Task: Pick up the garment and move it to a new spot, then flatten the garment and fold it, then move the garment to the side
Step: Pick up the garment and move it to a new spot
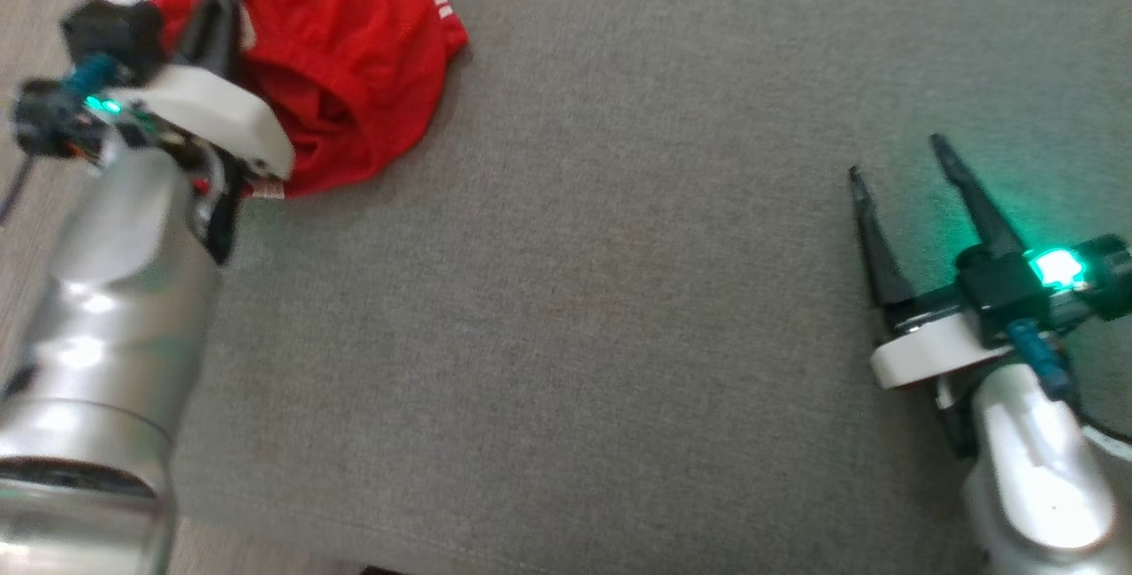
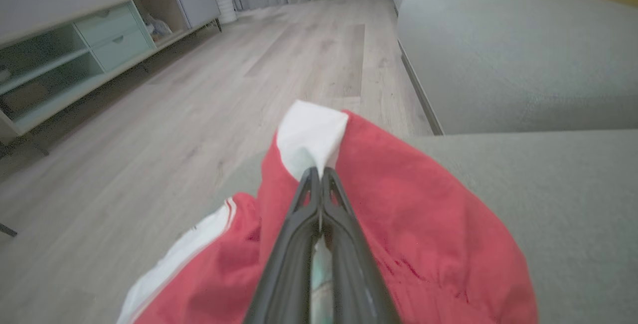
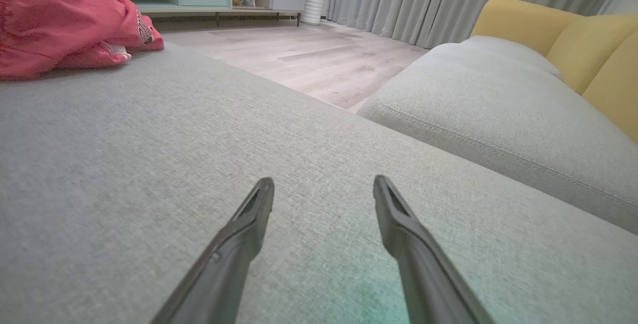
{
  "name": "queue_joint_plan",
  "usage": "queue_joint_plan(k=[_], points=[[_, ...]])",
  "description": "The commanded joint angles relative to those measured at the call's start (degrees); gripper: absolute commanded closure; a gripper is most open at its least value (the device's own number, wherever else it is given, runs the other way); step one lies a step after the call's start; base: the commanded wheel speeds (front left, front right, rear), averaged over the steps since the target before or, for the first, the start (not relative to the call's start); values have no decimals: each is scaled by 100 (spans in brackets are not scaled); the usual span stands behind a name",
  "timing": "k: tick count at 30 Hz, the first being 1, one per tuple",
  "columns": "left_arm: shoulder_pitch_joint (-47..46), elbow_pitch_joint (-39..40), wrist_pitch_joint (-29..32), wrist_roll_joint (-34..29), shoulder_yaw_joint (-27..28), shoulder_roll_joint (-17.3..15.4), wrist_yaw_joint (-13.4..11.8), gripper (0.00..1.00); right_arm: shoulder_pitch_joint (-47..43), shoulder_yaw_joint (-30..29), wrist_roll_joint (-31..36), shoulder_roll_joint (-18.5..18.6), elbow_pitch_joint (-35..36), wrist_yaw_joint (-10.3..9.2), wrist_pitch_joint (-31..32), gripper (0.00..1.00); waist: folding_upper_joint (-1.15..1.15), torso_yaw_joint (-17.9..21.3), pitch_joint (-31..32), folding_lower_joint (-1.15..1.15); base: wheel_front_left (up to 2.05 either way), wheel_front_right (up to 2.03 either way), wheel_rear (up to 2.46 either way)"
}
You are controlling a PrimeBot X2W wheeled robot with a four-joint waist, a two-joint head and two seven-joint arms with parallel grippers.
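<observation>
Left claw is clamped on the garment, with the tips pinched together on a white patch at the top of the bunched red fabric. I can't tell how many layers are in the pinch.

The garment sits crumpled at the far left corner of the grey sofa cushion, right at the edge beside the wood floor. Most of it looks to be resting on the cushion, not hanging free.

Why grip there: my read is that the patch is the high point of the pile. The fingers can close on cloth without digging into the upholstery.

Right claw has its fingers spread apart and is empty. It sits low over bare cushion, well apart from the garment. It's probably parked there to leave the wide middle of the cushion free as the new spot. It's also placed to take a second corner once flattening starts.

Step in hand is the pick-up, so the task is barely started.

Risks:
- The small pinch could slip under the garment's weight.
- The trailing fabric could slide off the cushion edge onto the floor.
</observation>
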State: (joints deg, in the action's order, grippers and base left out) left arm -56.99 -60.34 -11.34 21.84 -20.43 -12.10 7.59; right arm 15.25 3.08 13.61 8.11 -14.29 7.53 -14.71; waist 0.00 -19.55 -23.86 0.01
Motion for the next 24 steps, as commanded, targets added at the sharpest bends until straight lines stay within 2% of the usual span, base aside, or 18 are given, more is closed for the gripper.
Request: queue_joint_plan(k=[1,5,9,18,24], points=[[-311,164,-86,1,111,-454,-10,100,-10,181,-31,-124,84,-4,-29,0,0,107,184,-1,0,0,0],[-620,381,-167,-64,-63,-723,-10,100,-58,271,-159,-328,6,-4,-29,0,0,393,647,-1,0,0,0],[-910,863,-47,-108,-399,-971,-10,100,-187,318,-333,-467,-18,-4,-29,0,0,840,1206,-1,0,0,0],[-1438,2318,1090,-24,-1085,-1453,-10,100,-540,614,-1110,-521,154,-4,-29,0,0,2251,1961,-1,0,0,0],[-1463,3199,1623,271,-1229,-1517,-10,100,-737,794,-1364,-522,212,-4,-29,0,0,3159,2222,-1,0,0,0]])
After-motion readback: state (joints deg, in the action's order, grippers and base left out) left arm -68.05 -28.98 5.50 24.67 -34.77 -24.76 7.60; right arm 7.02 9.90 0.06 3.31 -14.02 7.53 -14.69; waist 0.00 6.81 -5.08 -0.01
